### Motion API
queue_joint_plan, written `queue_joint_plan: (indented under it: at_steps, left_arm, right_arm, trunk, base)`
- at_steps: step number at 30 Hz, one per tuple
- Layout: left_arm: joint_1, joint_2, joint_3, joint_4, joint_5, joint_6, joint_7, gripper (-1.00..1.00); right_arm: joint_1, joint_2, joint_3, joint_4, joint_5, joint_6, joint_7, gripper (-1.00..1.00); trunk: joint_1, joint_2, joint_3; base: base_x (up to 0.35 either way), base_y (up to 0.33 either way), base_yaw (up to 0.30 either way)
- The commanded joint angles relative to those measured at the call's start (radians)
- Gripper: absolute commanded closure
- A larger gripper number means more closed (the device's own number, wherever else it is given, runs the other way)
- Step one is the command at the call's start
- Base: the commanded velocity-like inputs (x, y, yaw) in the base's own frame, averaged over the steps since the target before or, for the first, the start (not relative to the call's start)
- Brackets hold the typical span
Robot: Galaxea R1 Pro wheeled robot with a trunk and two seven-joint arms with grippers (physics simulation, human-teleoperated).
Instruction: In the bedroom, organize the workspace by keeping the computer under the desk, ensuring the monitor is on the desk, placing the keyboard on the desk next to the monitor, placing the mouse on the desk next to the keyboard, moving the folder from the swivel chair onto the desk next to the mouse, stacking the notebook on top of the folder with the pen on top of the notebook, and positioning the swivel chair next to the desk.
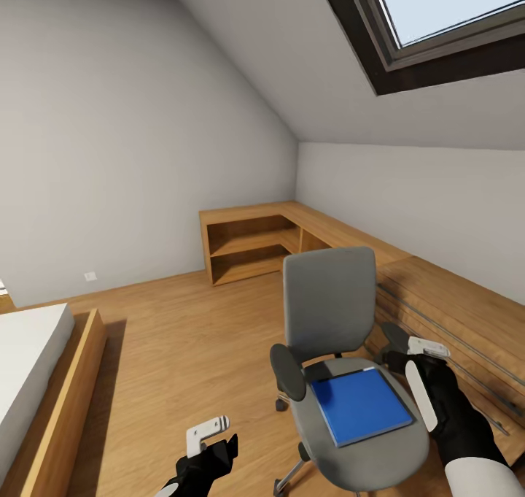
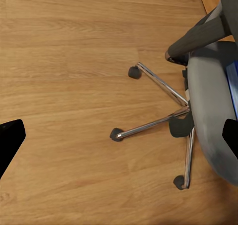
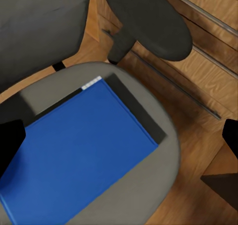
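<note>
Right pincer [image 3: 119,136] spread above folder [image 3: 74,155] whose near left corner is cut off.

So I'm looking down at the swivel chair [image 1: 343,351], which stands on the wood floor [image 1: 189,336] on its chrome legs and casters. Its grey seat carries the folder [image 1: 361,406], bright blue, lying flat and a bit skewed. The folder's shadow falls on the seat along its edge.
</note>
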Motion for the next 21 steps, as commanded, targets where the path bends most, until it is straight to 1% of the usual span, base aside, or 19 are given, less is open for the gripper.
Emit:
queue_joint_plan:
  at_steps: [1, 6, 10, 16, 18, 21]
  left_arm:
    - [0.0, 0.0, -0.001, -0.002, 0.01, 0.002, 0.008, -1.0]
    - [0.0, 0.0, -0.001, -0.002, 0.01, 0.002, 0.008, -1.0]
    - [0.0, 0.0, -0.001, -0.002, 0.01, 0.002, 0.008, -1.0]
    - [0.0, 0.0, -0.001, -0.002, 0.01, 0.002, 0.008, -1.0]
    - [0.0, 0.0, -0.002, -0.002, 0.01, 0.002, 0.008, -1.0]
    - [0.0, 0.0, -0.007, -0.002, 0.008, 0.002, 0.007, -1.0]
  right_arm:
    - [-0.001, 0.0, 0.001, -0.002, -0.011, 0.003, -0.008, -1.0]
    - [-0.001, 0.0, 0.001, -0.005, -0.011, 0.003, -0.008, -1.0]
    - [-0.001, 0.001, 0.001, -0.003, -0.011, 0.003, -0.01, -1.0]
    - [-0.001, 0.001, 0.001, 0.0, -0.011, 0.003, -0.01, -1.0]
    - [-0.001, 0.001, 0.001, 0.0, -0.011, 0.003, -0.01, -1.0]
    - [-0.001, 0.001, 0.001, 0.0, -0.011, 0.003, -0.01, -1.0]
  trunk:
    - [0.0, -0.001, -0.001]
    - [0.0, -0.001, -0.001]
    - [0.0, -0.001, 0.0]
    - [0.0, -0.001, 0.002]
    - [0.0, -0.001, 0.002]
    - [0.0, -0.001, 0.003]
  base:
    - [0.0, 0.0, 0.0]
    - [0.0, 0.0, 0.0]
    - [0.0, 0.0, 0.075]
    - [0.0, -0.012, 0.192]
    - [0.0, -0.126, 0.242]
    - [0.0, -0.241, 0.256]
